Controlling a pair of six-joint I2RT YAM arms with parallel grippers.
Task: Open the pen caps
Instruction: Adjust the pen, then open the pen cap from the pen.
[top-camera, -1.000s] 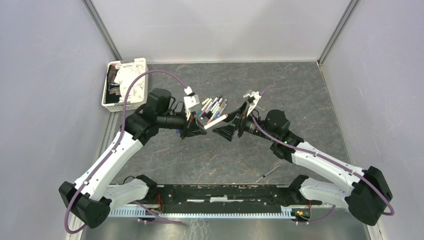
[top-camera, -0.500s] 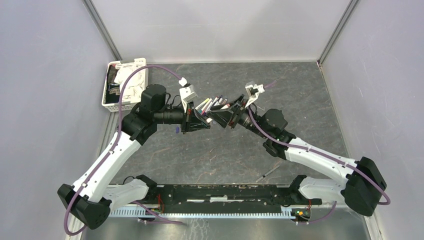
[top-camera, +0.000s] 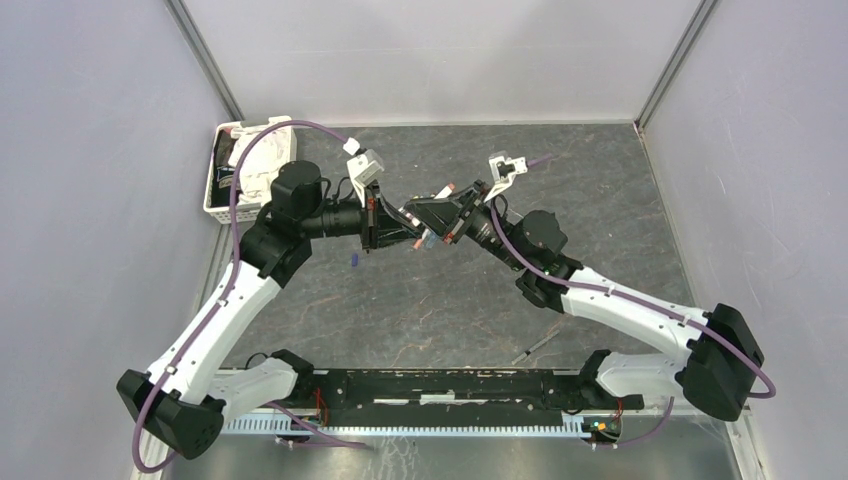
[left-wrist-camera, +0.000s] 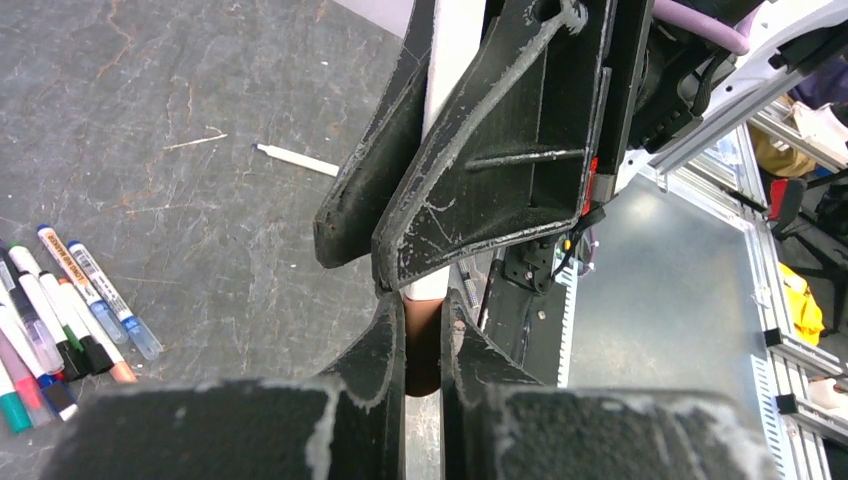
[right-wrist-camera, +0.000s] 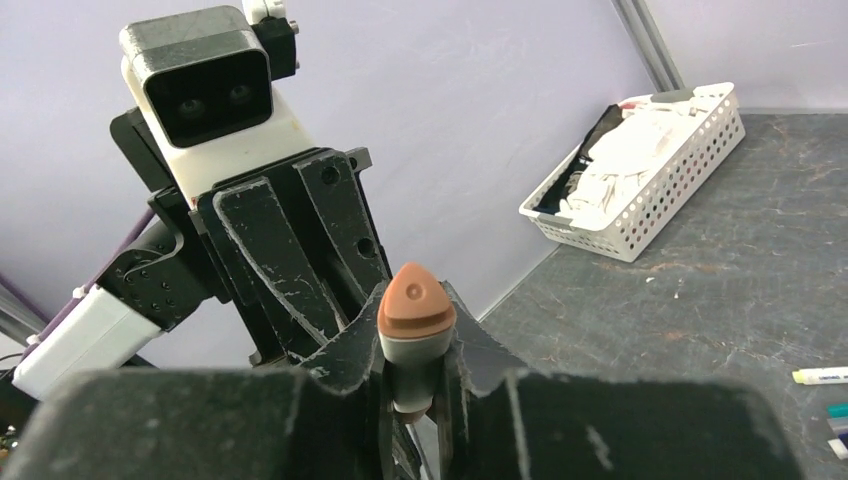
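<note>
Since a second ago your right gripper (right-wrist-camera: 413, 345) has slid in from 3 o'clock and narrowed from wide open. Its fingers now pinch the pen (left-wrist-camera: 450, 60), so both arms meet just toward 12 o'clock of the table's (top-camera: 600, 200) middle. Your left gripper (left-wrist-camera: 423, 310) is clamped tight on the pen's brownish end (left-wrist-camera: 423, 355), and the white barrel runs straight on into the right fingers.

By my reading the pull has not happened: both ends of this pen look joined, and I cannot tell which end carries the cap. The other pens (left-wrist-camera: 60, 300) lie in a row at 9 o'clock in the left wrist view, and their pen caps (left-wrist-camera: 95, 352) look still seated, so nearly everything is left. A small bluish speck (top-camera: 353, 260) could be a loose cap, but it is too small to say.

The barrel is smooth, round white plastic. Its far tip (right-wrist-camera: 415, 300) is a matte orange-brown cone on a grey collar. Both pairs of fingers are black ribbed wedges, scuffed pale at the edges. The table is dark, veined and stone-like. A white perforated basket (top-camera: 250, 170) sits at 10 o'clock.
</note>
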